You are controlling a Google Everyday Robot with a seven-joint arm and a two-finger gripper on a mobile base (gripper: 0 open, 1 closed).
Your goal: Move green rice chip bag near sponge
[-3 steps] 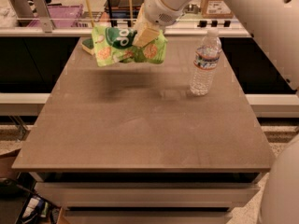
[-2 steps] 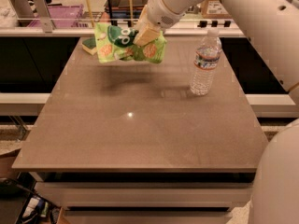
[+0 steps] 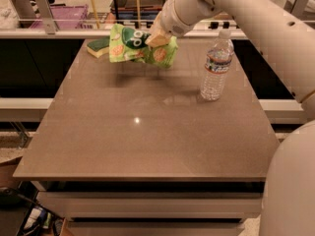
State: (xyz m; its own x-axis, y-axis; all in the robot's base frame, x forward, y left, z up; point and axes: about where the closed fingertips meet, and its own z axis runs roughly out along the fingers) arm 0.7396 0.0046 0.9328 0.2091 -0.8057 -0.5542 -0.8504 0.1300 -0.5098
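The gripper [image 3: 157, 37] hangs over the far edge of the table [image 3: 147, 141], a little left of centre, at the end of a thick white arm [image 3: 236, 9] that reaches in from the upper right. Its tan fingers are pinched on the upper right part of the green rice chip bag [image 3: 129, 47]. The bag hangs crumpled and tilted beneath them, with its dark green circle and round orange chip pictures facing the camera. It seems to be off the tabletop, and a soft shadow lies on the brown surface below it.

Just to the left of the bag, at the far left corner of the table, the sponge [image 3: 97, 46] lies flat with its dark green side up and the yellow showing below. The bag's left edge comes right up to the sponge, but I cannot tell whether they touch.

Well to the right, a clear water bottle [image 3: 215, 68] with a white cap stands upright on the table.
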